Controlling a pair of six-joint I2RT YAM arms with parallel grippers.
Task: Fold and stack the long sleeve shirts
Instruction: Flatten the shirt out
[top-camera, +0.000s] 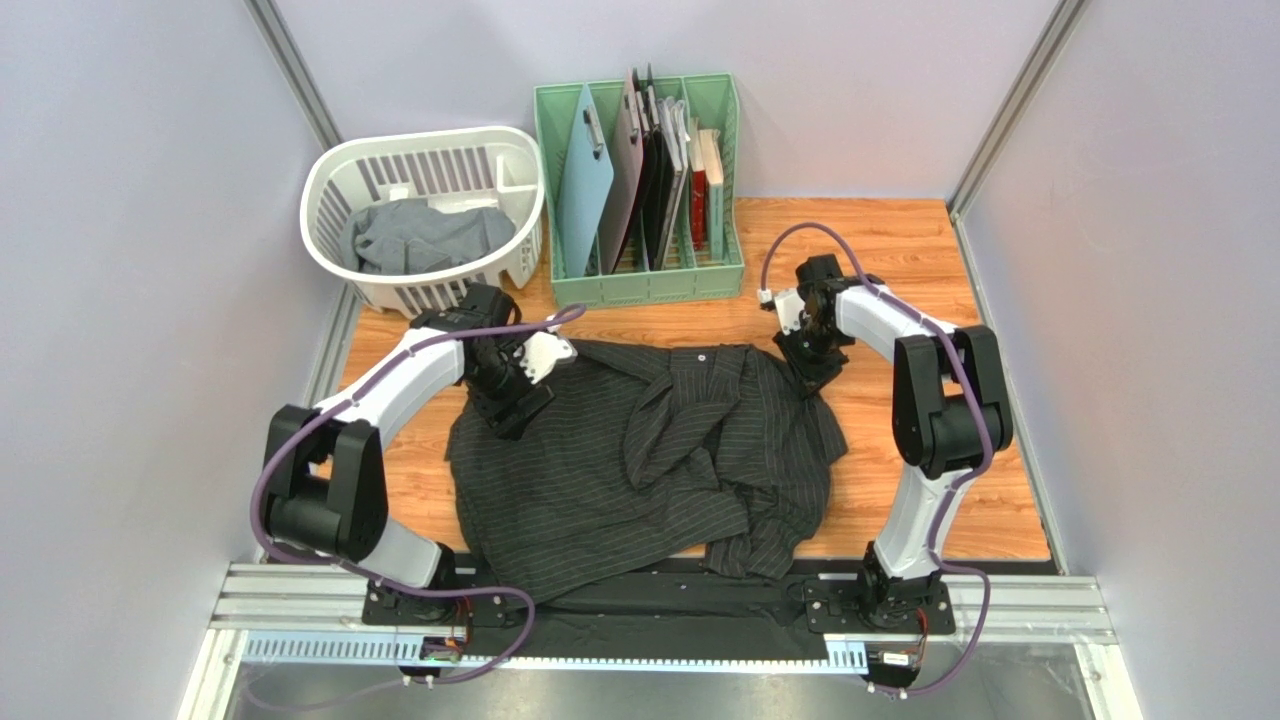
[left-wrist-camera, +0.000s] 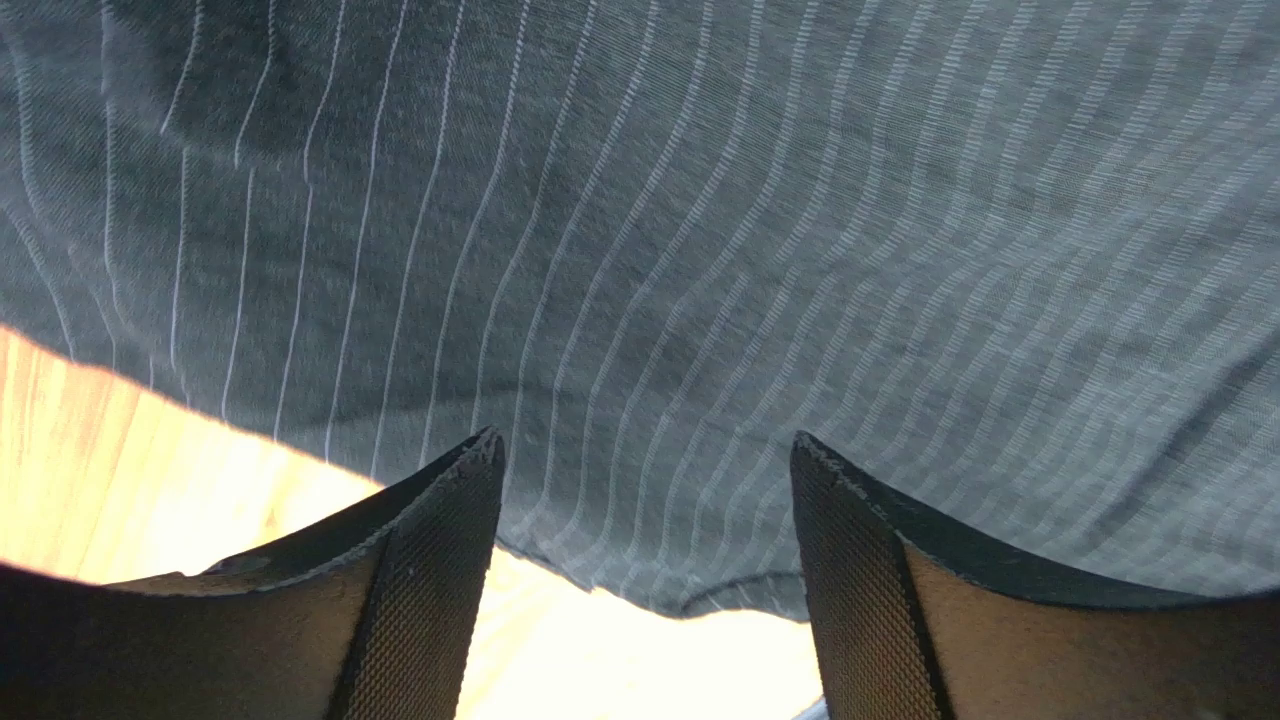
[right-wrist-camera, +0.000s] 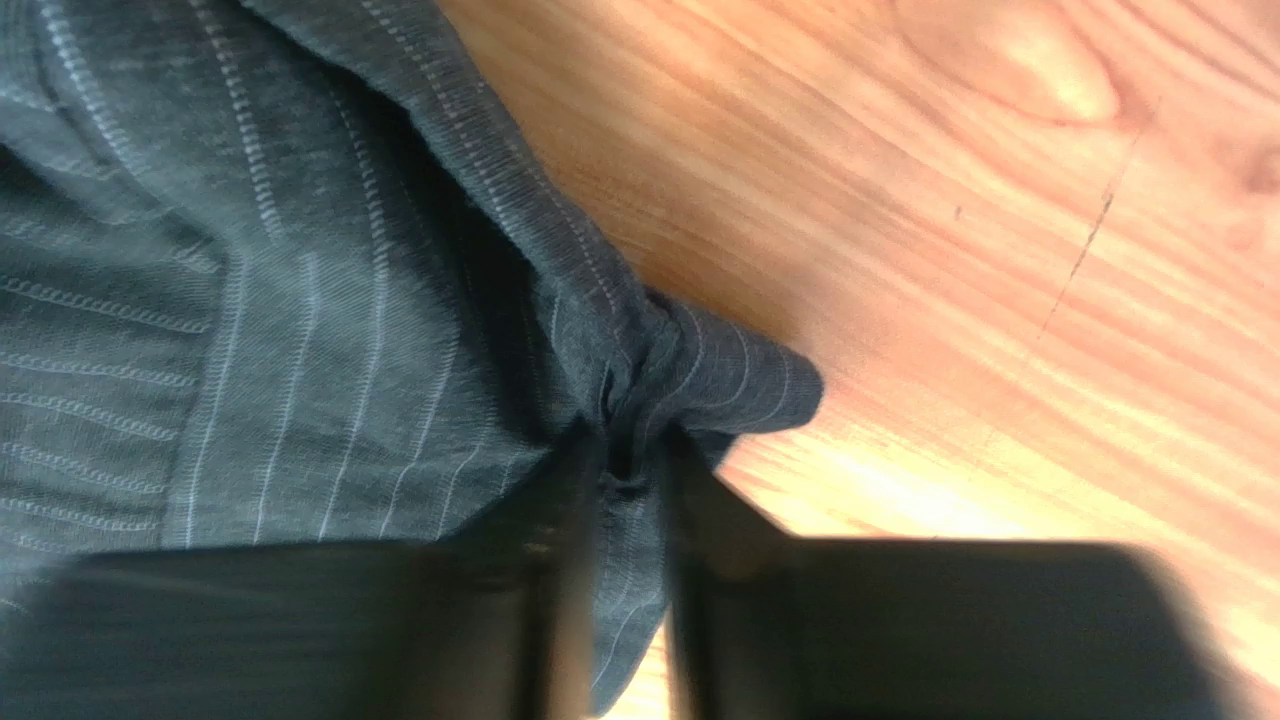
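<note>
The black pinstriped shirt (top-camera: 646, 458) lies rumpled across the middle of the wooden table, collar toward the right. My left gripper (top-camera: 508, 402) is open over its back left edge; in the left wrist view the cloth (left-wrist-camera: 676, 270) lies between and beyond the spread fingers (left-wrist-camera: 436, 570), with bare wood under them. My right gripper (top-camera: 807, 365) is shut on the shirt's back right corner; the right wrist view shows the bunched cloth (right-wrist-camera: 661, 390) pinched between the fingers. The plain grey shirt (top-camera: 421, 237) lies crumpled in the white basket.
The white laundry basket (top-camera: 519, 165) stands at the back left. A green rack (top-camera: 639, 278) with boards and folders stands at the back centre. Bare wood (top-camera: 962, 495) lies right of the shirt. Grey walls close in both sides.
</note>
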